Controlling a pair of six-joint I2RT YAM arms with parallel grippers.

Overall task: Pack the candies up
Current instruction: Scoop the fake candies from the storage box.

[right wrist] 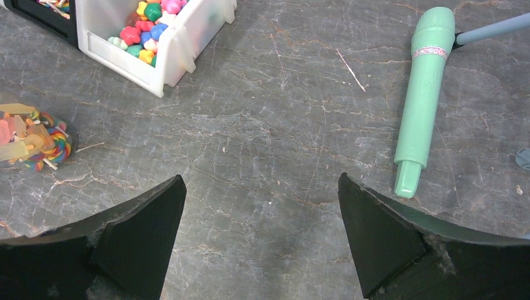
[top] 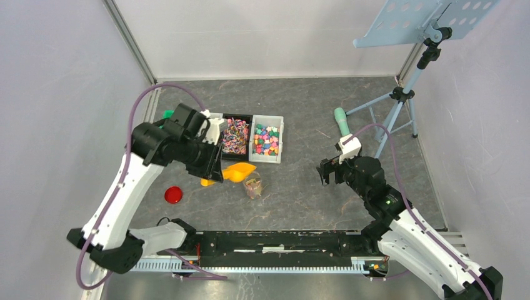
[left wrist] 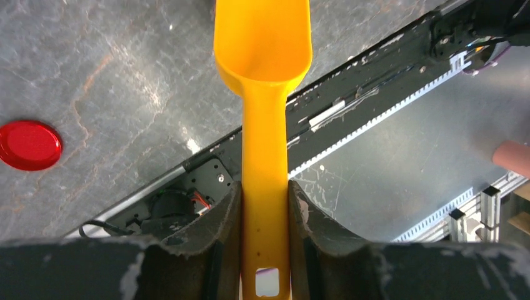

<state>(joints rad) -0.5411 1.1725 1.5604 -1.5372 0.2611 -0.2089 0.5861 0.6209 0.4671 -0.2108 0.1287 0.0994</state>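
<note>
Loose multicoloured candies (top: 267,140) fill a white bin (top: 278,134), and wrapped ones lie in the black bin (top: 235,136) beside it. In front of the bins stands a small clear jar (top: 253,185) holding some candies (right wrist: 31,144). My left gripper (top: 210,174) is shut on the handle of the orange scoop (left wrist: 264,56). The scoop's bowl is empty and hovers just left of the jar. My right gripper (top: 325,170) stands open to the right of the jar, over bare table, with nothing between its fingers (right wrist: 147,219).
A red round lid (top: 174,194) lies on the table left of the scoop. A mint-green microphone-shaped toy (right wrist: 422,94) lies right of the bins, near the legs of a music stand (top: 400,94). White walls enclose the table.
</note>
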